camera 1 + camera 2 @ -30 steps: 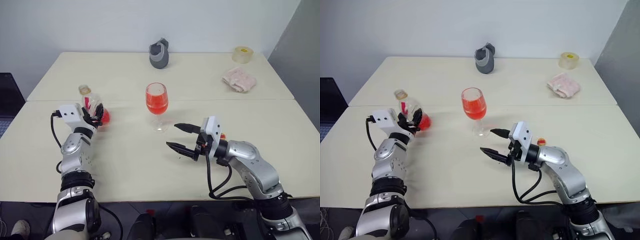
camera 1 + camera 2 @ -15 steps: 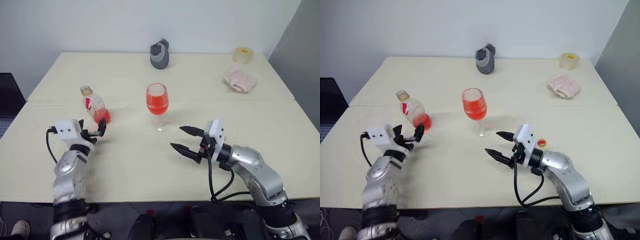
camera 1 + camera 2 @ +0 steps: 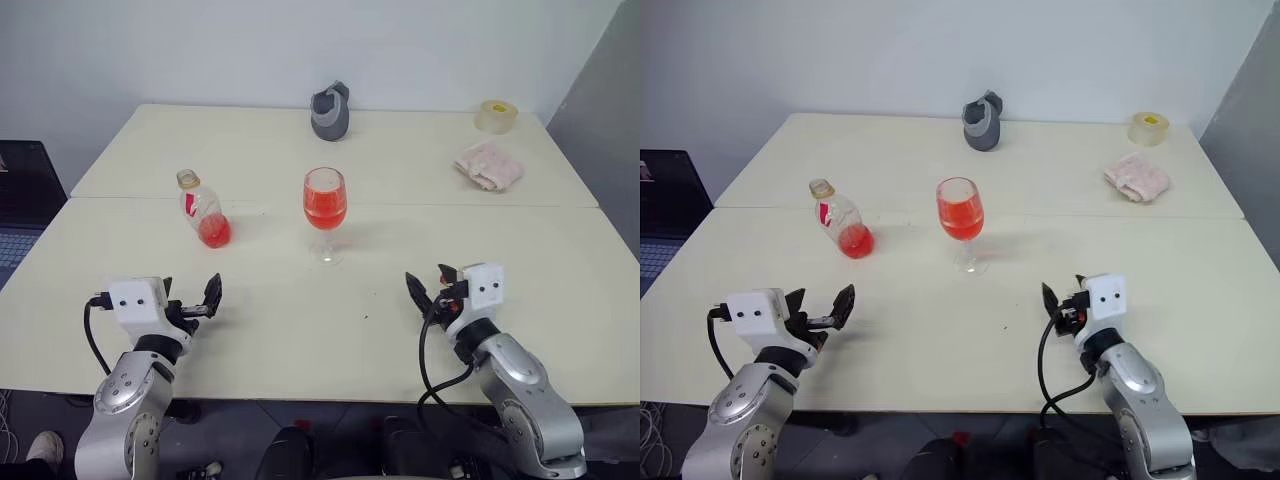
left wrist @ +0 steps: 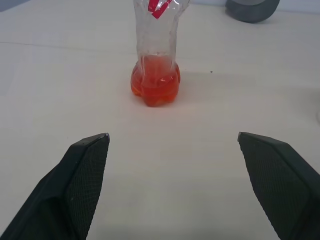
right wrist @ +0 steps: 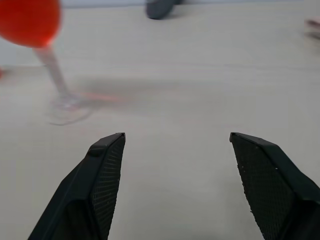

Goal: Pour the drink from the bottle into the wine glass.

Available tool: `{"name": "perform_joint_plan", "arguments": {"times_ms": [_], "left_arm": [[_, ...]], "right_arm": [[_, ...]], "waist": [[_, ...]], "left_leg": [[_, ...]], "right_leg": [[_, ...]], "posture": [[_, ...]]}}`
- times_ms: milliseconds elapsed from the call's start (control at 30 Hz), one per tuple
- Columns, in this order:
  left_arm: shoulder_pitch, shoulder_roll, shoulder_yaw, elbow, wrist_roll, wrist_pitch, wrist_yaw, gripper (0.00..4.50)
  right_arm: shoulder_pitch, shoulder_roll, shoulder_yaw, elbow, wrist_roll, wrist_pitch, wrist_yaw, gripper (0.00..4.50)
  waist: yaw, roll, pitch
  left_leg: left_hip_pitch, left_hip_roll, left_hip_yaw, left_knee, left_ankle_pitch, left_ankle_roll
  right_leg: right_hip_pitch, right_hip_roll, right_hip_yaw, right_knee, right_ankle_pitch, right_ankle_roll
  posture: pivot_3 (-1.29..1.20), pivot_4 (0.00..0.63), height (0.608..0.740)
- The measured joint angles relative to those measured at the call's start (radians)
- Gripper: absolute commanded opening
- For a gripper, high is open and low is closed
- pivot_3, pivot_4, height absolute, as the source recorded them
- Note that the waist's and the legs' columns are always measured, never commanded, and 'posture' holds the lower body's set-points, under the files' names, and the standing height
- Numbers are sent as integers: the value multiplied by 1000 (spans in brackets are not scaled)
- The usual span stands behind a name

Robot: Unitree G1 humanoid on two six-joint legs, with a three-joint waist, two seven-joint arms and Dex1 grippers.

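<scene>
Your left hand (image 3: 190, 300) has let go and pulled back, fingers spread, leaving the bottle (image 3: 205, 210) upright on the bench (image 3: 300, 330). Your right hand (image 3: 435, 292) has retreated too, open and empty; beside the bottle, the wine glass (image 3: 325, 205) holds most of the drink (image 3: 325, 208), so the pour looks done.

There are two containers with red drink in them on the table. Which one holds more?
The wine glass, its bowl mostly full of red drink. The bottle to its left holds only a shallow pool in its rounded base.
</scene>
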Motion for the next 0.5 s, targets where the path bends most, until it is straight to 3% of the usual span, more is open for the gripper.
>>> {"name": "perform_joint_plan", "arguments": {"times_ms": [500], "left_arm": [[49,-40,-94,-123,48,65,72,4448]], "right_arm": [[101,71,19,-65,-75,0,-118,3587]], "waist": [[-1,2,-1]], "left_leg": [[0,3,4,-1,0,0]], "right_leg": [[0,2,1,-2,0,0]], "posture": [[0,150,740]]}}
